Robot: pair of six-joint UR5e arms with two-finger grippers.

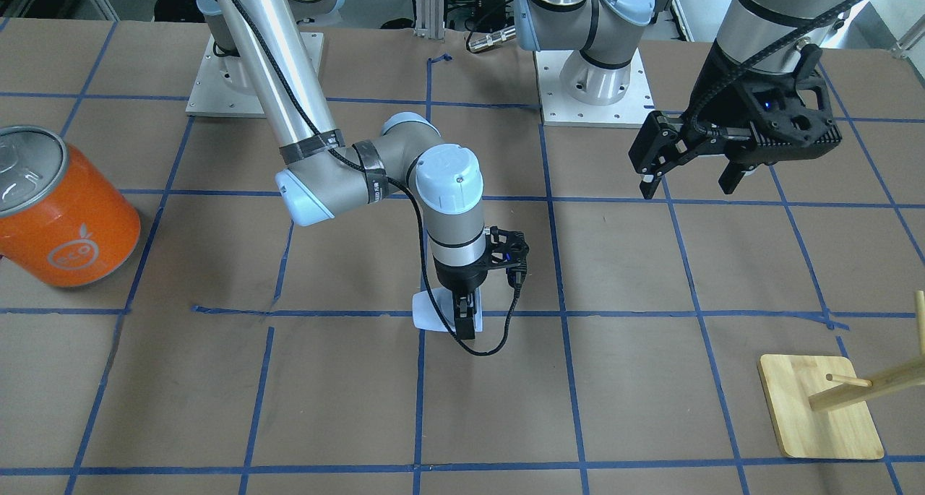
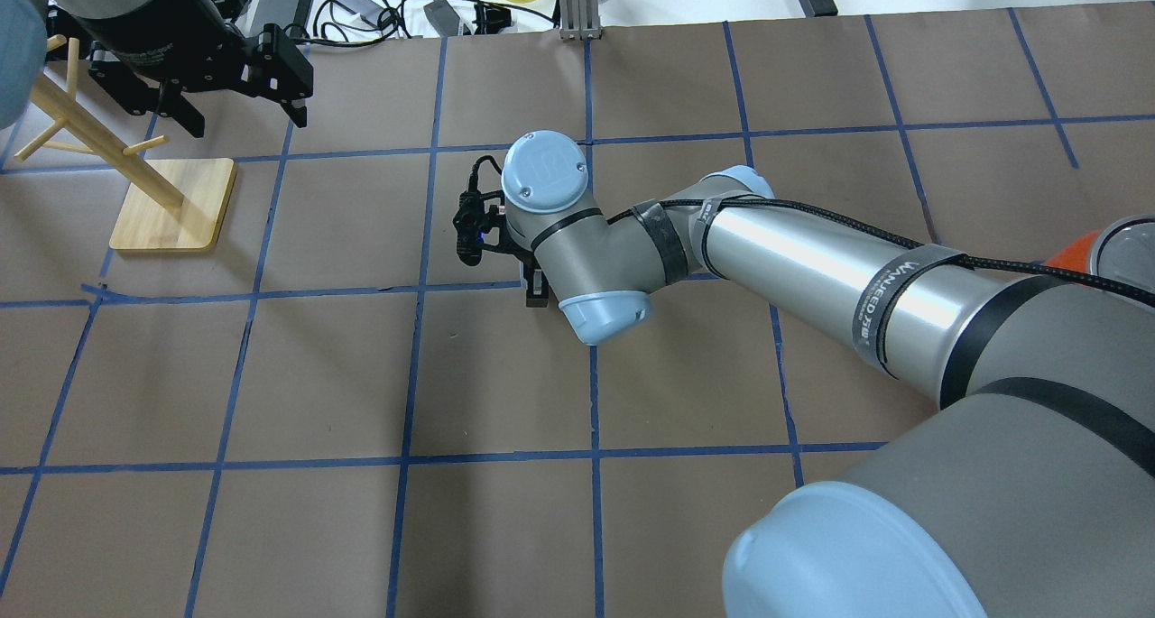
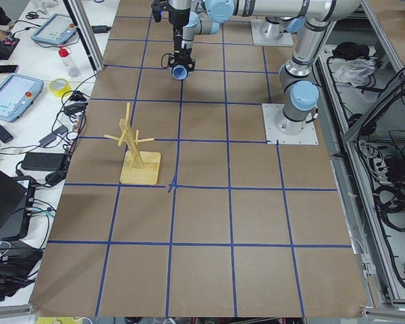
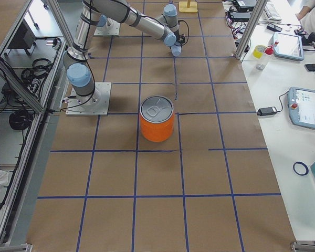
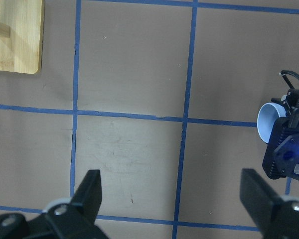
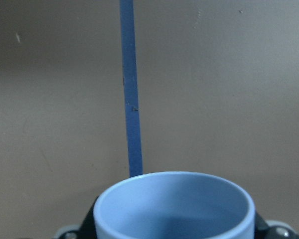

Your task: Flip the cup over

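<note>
The pale blue-white cup (image 1: pixel 428 313) is held on its side just above the table's middle, its open mouth turned sideways. My right gripper (image 1: pixel 462 320) points down and is shut on the cup. In the right wrist view the cup's rim and inside (image 6: pixel 174 209) fill the bottom of the frame. The cup also shows in the left wrist view (image 5: pixel 267 122), in the exterior left view (image 3: pixel 180 71) and in the exterior right view (image 4: pixel 176 51). In the overhead view the right wrist hides it. My left gripper (image 1: pixel 690 181) is open and empty, raised well to the side; its fingers (image 5: pixel 92 191) stand wide apart.
A large orange can (image 1: pixel 61 206) with a silver lid stands far on my right side (image 4: pixel 157 118). A wooden peg stand (image 1: pixel 820 405) on a square base (image 2: pixel 171 205) stands on my left side, below the left gripper (image 2: pixel 239 95). Blue tape lines cross the brown table.
</note>
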